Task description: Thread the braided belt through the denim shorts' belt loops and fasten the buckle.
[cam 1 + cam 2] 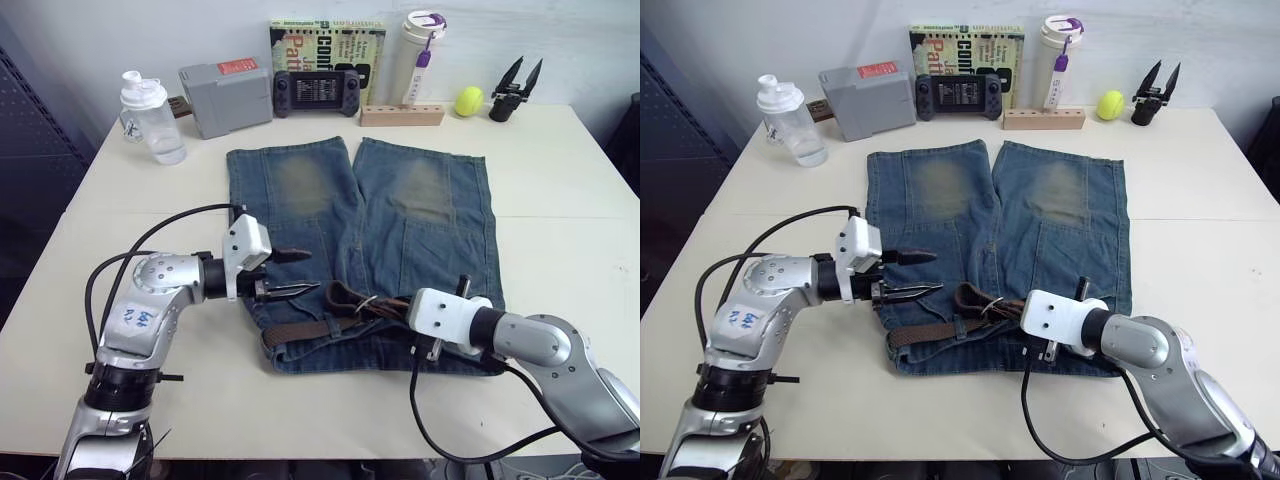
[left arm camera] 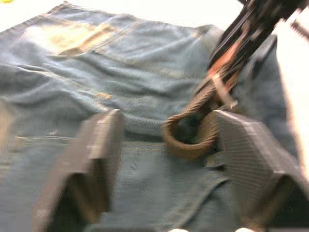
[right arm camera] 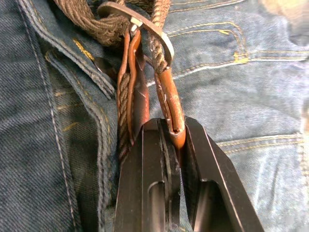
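Observation:
The denim shorts [image 1: 420,230] lie flat mid-table, waistband toward me. Along that waistband runs the braided belt [image 1: 310,328], curling into a loop [image 2: 188,140] near the middle. Its silver buckle [image 3: 140,24] sits just beyond my right gripper [image 3: 166,128], which is shut on the belt's brown leather end; the same gripper [image 1: 393,304] reaches in from the right. A stitched denim strip [image 3: 82,63], possibly one of the belt loops, lies beside the belt. My left gripper [image 1: 298,272] hovers open over the shorts' left side, its fingers [image 2: 96,154] wide apart with nothing between them.
Along the table's far edge stand a clear bottle [image 1: 150,115], a grey box [image 1: 225,95], a game controller [image 1: 315,92], a book [image 1: 325,45], a white cup [image 1: 420,50], a wooden holder [image 1: 402,115], a tennis ball [image 1: 468,100] and a black gripper tool [image 1: 515,90].

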`<state>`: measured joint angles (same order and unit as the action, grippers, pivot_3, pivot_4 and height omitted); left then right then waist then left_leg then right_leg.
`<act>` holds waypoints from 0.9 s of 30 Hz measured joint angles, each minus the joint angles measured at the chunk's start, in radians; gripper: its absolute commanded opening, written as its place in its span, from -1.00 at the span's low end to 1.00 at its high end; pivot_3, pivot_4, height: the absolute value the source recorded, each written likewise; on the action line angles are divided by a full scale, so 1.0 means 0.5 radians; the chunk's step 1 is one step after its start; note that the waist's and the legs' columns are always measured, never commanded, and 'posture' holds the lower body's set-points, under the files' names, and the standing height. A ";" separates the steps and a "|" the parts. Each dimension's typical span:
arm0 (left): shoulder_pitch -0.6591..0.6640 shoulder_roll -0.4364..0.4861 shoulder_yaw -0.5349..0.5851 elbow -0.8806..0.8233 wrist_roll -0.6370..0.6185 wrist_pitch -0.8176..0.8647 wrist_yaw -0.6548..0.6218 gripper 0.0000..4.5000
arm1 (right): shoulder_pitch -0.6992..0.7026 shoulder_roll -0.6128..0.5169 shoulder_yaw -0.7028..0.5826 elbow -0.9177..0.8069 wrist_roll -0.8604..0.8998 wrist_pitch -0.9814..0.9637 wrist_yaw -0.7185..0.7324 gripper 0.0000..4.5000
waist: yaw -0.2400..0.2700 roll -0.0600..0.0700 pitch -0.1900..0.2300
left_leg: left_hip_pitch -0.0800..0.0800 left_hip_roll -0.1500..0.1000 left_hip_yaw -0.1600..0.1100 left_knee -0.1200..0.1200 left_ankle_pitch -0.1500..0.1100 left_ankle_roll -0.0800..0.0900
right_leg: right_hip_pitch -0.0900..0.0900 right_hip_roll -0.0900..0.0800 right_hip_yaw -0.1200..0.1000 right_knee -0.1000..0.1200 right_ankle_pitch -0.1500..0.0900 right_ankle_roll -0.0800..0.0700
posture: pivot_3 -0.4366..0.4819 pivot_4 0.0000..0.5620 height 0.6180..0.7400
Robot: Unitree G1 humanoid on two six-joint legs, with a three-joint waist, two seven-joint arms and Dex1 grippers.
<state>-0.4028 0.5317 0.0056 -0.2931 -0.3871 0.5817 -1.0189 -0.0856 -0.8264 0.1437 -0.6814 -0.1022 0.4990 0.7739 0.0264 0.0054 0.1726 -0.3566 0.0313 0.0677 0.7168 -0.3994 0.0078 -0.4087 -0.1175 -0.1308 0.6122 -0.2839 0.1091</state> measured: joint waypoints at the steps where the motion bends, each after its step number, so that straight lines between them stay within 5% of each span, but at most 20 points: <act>1: 0.034 0.009 -0.007 -0.034 -0.045 0.049 -0.007 -0.36 | 0.015 0.000 -0.009 0.001 0.000 -0.019 -0.005 -1.00 | -0.001 0.000 0.000 | 0.000 0.000 0.000 0.000 0.000 0.000 | 0.000 0.000 0.000 0.000 0.000 0.000 | -0.05 -0.47 0.85; 5: 0.166 0.073 -0.107 -0.084 -0.082 0.100 -0.024 -0.95 | 0.062 0.006 -0.054 0.002 0.001 -0.080 -0.026 -1.00 | 0.000 0.000 0.000 | 0.000 0.000 0.001 0.000 0.000 0.000 | 0.000 0.001 0.001 -0.001 0.000 0.000 | -0.05 -0.47 0.85; 14: 0.264 0.236 -0.435 0.089 0.354 -0.395 0.028 -0.95 | 0.245 0.039 -0.198 -0.064 0.074 -0.126 -0.046 -1.00 | 0.001 0.000 0.000 | 0.000 0.000 0.007 -0.003 0.000 0.000 | -0.001 0.001 0.001 -0.003 0.000 -0.001 | -0.05 -0.47 0.85; 27: 0.308 0.346 -0.606 0.194 0.777 -1.125 0.139 -0.95 | 0.837 -0.012 -0.989 0.408 0.160 -0.873 -0.024 -1.00 | 0.006 0.015 -0.010 | 0.010 -0.001 0.019 -0.006 -0.001 0.002 | 0.003 0.001 0.013 -0.002 0.000 0.000 | -0.05 -0.47 0.85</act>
<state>-0.2486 0.7049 -0.2974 -0.1961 0.0016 0.0194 -0.9496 0.3329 -0.8322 -0.3507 -0.4775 -0.0225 0.0625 0.7617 0.0292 0.0127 0.1678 -0.3516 0.0308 0.0772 0.7140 -0.4001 0.0089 -0.4074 -0.1169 -0.1245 0.6110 -0.2841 0.1089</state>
